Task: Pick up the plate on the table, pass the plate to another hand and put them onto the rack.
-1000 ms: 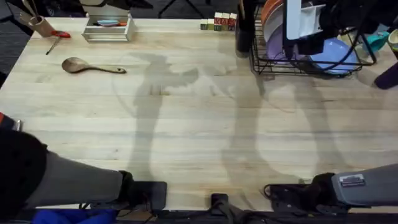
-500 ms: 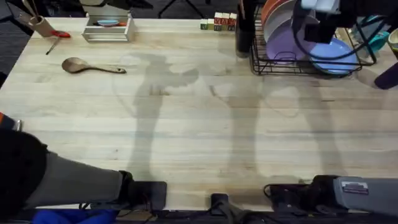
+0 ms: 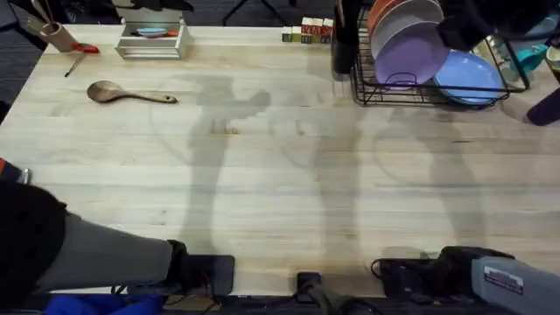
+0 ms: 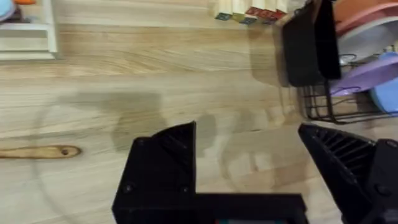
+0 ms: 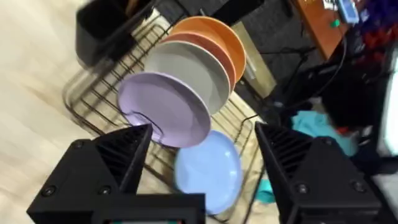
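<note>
The lavender plate (image 3: 409,54) stands on edge in the black wire rack (image 3: 429,94) at the table's (image 3: 280,175) far right, in front of a grey plate and an orange one. In the right wrist view, my right gripper (image 5: 204,129) hangs open above that plate (image 5: 165,109) and the rack (image 5: 93,109), apart from both and holding nothing. My right arm (image 3: 490,17) is a dark shape at the rack's far right. My left gripper (image 4: 249,155) is open and empty over bare table, with the rack (image 4: 317,106) and the plate's edge (image 4: 367,74) off to one side.
A light blue plate (image 3: 468,77) lies in the rack's right part. A black holder (image 3: 343,44) stands against the rack's left end. A wooden spoon (image 3: 122,92), a small tray (image 3: 150,42) and toy blocks (image 3: 308,31) sit along the far side.
My right arm has drawn back up and to the right, away from the rack, uncovering the lavender plate, which stays standing in it. The left arm has moved only a little.
</note>
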Tool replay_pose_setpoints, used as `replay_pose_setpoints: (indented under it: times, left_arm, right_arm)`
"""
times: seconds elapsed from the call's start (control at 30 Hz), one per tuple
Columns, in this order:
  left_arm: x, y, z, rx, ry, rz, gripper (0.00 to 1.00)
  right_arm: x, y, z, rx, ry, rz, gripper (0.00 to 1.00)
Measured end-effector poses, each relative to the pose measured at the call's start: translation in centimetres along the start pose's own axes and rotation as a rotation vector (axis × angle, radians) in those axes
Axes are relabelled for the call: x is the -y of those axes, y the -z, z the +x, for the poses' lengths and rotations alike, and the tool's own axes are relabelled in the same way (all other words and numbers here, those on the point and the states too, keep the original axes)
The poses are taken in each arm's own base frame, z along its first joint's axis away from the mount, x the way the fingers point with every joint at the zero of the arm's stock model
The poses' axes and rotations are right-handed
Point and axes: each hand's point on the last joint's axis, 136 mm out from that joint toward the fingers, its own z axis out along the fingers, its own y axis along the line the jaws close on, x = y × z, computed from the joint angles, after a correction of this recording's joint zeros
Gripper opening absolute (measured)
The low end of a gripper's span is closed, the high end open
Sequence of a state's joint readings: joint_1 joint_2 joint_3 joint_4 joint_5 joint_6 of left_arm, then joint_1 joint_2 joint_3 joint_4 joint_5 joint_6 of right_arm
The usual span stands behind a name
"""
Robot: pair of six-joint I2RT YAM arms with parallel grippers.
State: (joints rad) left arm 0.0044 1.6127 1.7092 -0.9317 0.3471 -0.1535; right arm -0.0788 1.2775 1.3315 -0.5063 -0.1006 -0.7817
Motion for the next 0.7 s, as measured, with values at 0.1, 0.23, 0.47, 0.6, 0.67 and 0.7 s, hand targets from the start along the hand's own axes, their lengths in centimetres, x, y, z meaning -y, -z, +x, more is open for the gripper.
replay_pose_setpoints:
  times: [0.1, 0.23, 0.47, 0.6, 0.67, 0.7]
  left_arm:
    - [-0.6, 0.0, -0.1, 0.006, 0.0, -0.036, 0.994]
    - [-1.2, 0.0, -0.2, 0.011, -0.013, -0.069, 0.993]
    - [-1.4, 2.7, -0.9, 0.071, -0.039, -0.133, 0.994]
    - [-0.7, 6.2, -0.5, 0.113, -0.05, -0.154, 0.994]
    - [-0.4, 7.5, 0.2, 0.108, -0.049, -0.161, 0.994]
    - [-0.4, 8.0, 0.7, 0.1, -0.046, -0.165, 0.994]
  right_arm:
    - [0.3, 1.8, -0.8, 0.031, -0.142, 0.023, 0.996]
    - [0.7, 4.1, -1.7, 0.076, -0.367, 0.046, 0.996]
    - [-0.3, 6.2, -1.1, 0.062, -0.683, 0.023, 0.995]
    - [-0.7, 6.3, -0.7, 0.043, -0.806, 0.012, 0.995]
    - [-0.7, 6.3, -0.8, 0.044, -0.858, 0.011, 0.995]
    - [-0.7, 6.3, -0.8, 0.045, -0.882, 0.011, 0.995]
